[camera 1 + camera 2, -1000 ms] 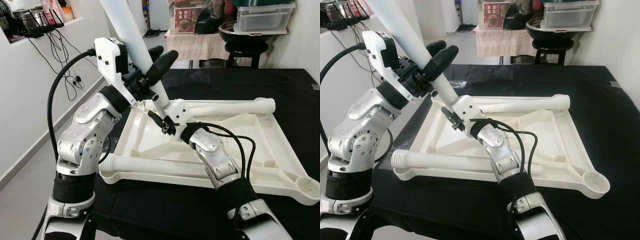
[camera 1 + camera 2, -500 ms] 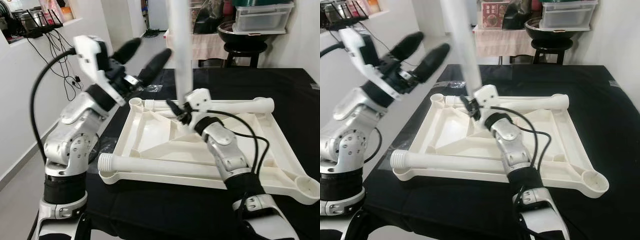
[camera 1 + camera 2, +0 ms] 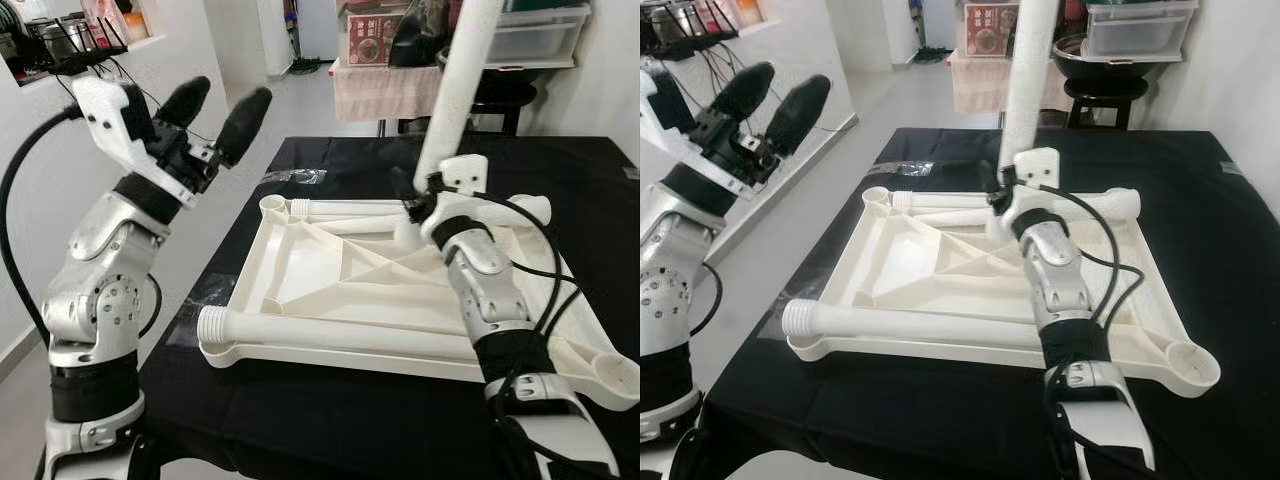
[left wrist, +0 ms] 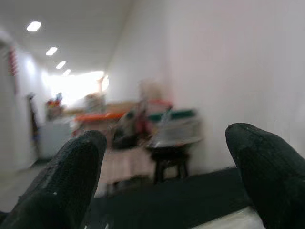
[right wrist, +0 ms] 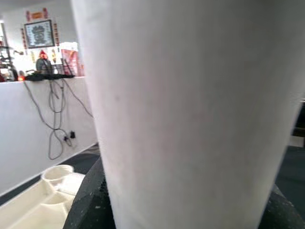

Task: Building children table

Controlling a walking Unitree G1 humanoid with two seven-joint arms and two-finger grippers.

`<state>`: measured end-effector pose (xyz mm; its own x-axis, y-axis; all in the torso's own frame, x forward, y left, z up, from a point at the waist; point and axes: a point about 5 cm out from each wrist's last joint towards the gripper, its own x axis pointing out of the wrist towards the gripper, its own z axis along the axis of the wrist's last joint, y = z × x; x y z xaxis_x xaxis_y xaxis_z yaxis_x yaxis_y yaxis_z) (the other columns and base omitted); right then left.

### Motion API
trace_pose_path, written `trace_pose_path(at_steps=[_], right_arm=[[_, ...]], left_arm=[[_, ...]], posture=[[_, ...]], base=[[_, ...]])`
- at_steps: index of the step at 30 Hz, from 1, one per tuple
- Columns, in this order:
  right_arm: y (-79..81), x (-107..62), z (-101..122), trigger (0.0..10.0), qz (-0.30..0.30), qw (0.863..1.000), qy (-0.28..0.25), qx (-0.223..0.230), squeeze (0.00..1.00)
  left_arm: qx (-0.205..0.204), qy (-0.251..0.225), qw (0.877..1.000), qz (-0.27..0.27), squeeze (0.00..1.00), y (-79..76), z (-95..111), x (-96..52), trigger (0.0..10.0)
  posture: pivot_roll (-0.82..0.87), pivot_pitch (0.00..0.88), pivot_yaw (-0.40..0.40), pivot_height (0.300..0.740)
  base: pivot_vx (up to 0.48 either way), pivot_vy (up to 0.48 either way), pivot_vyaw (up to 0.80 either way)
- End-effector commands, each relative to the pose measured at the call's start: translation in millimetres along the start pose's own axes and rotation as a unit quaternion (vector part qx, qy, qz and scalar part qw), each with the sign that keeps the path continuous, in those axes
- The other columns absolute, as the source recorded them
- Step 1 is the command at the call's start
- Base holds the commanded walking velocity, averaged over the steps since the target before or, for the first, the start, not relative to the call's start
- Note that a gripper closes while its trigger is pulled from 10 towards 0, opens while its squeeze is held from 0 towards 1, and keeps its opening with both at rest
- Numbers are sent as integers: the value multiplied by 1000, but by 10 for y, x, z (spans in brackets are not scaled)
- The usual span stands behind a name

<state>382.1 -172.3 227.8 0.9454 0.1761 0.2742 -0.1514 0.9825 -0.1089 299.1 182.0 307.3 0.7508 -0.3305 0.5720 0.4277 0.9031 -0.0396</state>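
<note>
A cream plastic tabletop (image 3: pixel 330 290) is lying upside down on a black-covered work surface (image 3: pixel 330 420), filling the lower middle of the head views, its ribbed underside facing up. One threaded table leg (image 3: pixel 330 335) is lying along its near edge, in the lower centre of the frame, and another leg (image 3: pixel 1040 205) is lying along its far edge. An open round socket (image 3: pixel 1192 357) is sitting at the tabletop's near right corner, low on the right of the frame.

Right of centre, the right gripper (image 3: pixel 425 205) is reaching over the tabletop's far half, its black fingers (image 5: pixel 88 205) clamped on a third white leg (image 3: pixel 458 80). That leg is standing nearly upright, tilting slightly to the right, and is running out of the top of the frame.

In the upper left, the left gripper (image 3: pixel 215 105) is hanging in the air off the tabletop's left side, its two black fingers (image 4: pixel 62 188) spread apart and gripping nothing.

Beyond the black surface, at the top of the frame, a dark stool (image 3: pixel 490 100) is standing under a clear storage box (image 3: pixel 530 35)
</note>
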Motion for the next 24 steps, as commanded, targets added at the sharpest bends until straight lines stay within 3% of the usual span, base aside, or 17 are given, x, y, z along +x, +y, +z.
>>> trace_pose_path(at_steps=[1,2,3,7,9,10,11,13,17,24], right_arm=[[7,-25,-33,10000,4,1000,9,4,0],[7,-25,-33,10000,4,1000,9,4,0],[54,-110,-73,10000,19,1000,17,5,0],[76,-143,-89,10000,25,999,20,6,0],[247,-295,-143,10000,76,996,29,34,0],[247,-295,-143,10000,76,996,29,34,0],[346,-378,-170,10000,98,993,33,48,0],[346,-378,-170,10000,98,993,33,48,0],[528,-497,-193,10000,133,988,34,73,0],[603,-512,-73,10000,157,984,17,83,0]], left_arm=[[11,38,998,46,0,88,-207,-99,10000],[11,38,998,46,0,88,-207,-99,10000],[13,96,992,80,0,60,-523,-288,10000],[13,115,989,90,0,42,-622,-358,10000],[20,162,982,97,0,-76,-851,-525,10000],[20,162,982,97,0,-76,-851,-525,10000],[24,182,979,88,0,-167,-944,-592,10000],[24,182,979,88,0,-167,-944,-592,10000],[43,220,972,72,0,-333,-1121,-726,10000],[79,227,967,82,0,-351,-1193,-809,10000]], posture=[[-70,0,65,740],[-70,0,65,740],[-76,0,70,740],[-76,0,70,740],[-69,0,72,740],[-69,0,72,740],[-70,0,73,740],[-70,0,73,740],[-70,0,75,740],[-70,0,76,740]], base=[[0,0,0],[0,0,0],[0,0,0],[0,0,0],[0,0,-647],[0,0,-775],[0,0,-775],[0,0,-775],[0,0,-781],[0,0,-781]])
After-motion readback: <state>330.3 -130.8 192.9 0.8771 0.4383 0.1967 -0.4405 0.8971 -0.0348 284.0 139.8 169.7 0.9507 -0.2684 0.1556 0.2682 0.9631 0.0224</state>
